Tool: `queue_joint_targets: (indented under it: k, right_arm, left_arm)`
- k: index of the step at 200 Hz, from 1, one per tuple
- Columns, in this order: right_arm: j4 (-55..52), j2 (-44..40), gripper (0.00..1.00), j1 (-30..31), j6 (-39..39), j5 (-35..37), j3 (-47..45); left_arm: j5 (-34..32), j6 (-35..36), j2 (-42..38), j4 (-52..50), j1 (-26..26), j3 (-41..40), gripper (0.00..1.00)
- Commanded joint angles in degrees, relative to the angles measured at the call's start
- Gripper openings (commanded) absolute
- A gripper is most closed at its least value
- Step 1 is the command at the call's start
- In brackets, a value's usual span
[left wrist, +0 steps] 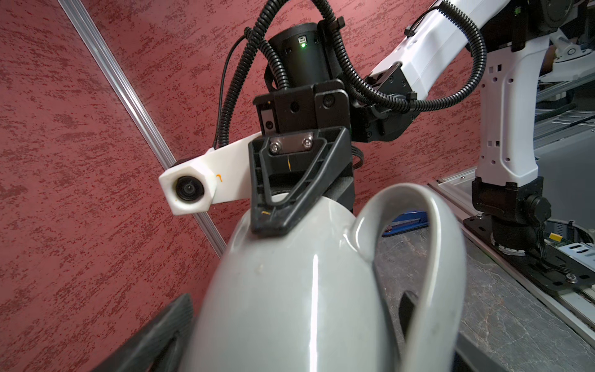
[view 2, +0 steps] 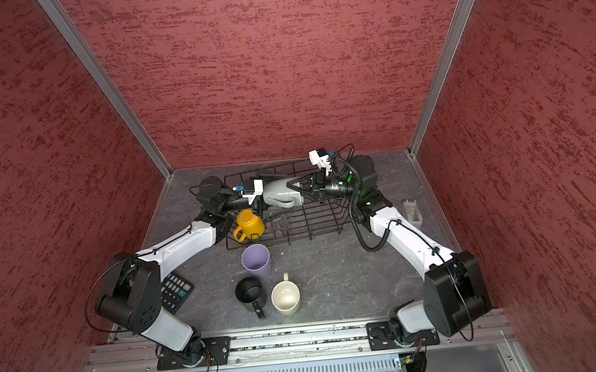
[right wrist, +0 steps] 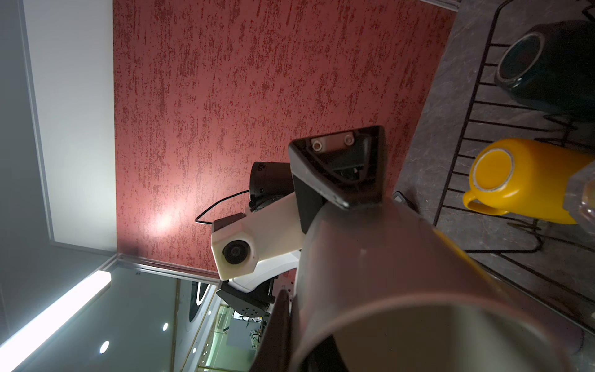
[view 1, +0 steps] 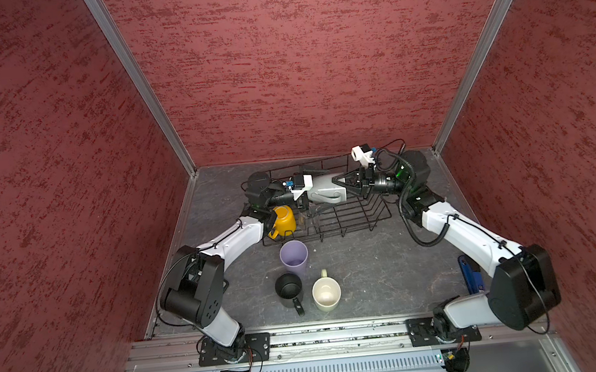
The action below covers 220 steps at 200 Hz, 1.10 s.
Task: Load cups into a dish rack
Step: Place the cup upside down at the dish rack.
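Over dish rack (view 1: 367, 221), right tool (view 1: 338, 185) pinching grey mug (view 1: 323, 189), left tool (view 1: 308, 189) wide, teal mug (right wrist: 547, 64) only from right wrist

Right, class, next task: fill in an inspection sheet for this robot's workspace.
Surface: dark grey marbled tabletop.
Job's things: grey mug held sideways over the dish rack; yellow mug inverted in the rack; lilac tumbler, black mug and cream mug upright on the table.
Clutter: calculator, blue object, grey object.
Tools: right tool shut on the grey mug's rim; left tool open around its base.
Cables: corrugated cable loops beside the rack.
Surroundings: red textured walls, metal frame.
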Motion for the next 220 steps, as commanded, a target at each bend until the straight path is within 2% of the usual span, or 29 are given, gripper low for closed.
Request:
queue_joint_targets:
  k: [1, 75, 176, 190, 208, 220]
  right_arm:
    - [7.0, -0.2, 0.00, 0.4, 2.2, -0.3, 0.3]
    - [9.5, 0.5, 0.00, 0.7, 4.3, -0.5, 0.1]
    - [11.0, 0.4, 0.00, 0.9, 5.3, -0.3, -0.5]
    - [11.0, 0.4, 0.00, 0.9, 5.3, -0.2, -0.6]
    - [11.2, 0.3, 0.00, 0.9, 5.4, -0.1, -0.6]
    - [11.2, 0.3, 0.00, 0.9, 5.5, 0.0, -0.6]
  left_arm:
    - [1.8, -1.1, 0.6, 1.1, -0.4, 1.2, 0.98]
    - [3.4, -1.2, 1.1, 0.7, -0.8, 1.6, 0.90]
    - [2.1, 0.6, 1.0, -2.6, -1.0, 2.6, 0.71]
    - [1.9, 0.7, 1.0, -2.8, -1.0, 2.6, 0.64]
    - [1.6, 0.8, 0.8, -3.0, -1.0, 2.7, 0.48]
    - [1.2, 0.8, 0.6, -3.0, -0.9, 2.6, 0.44]
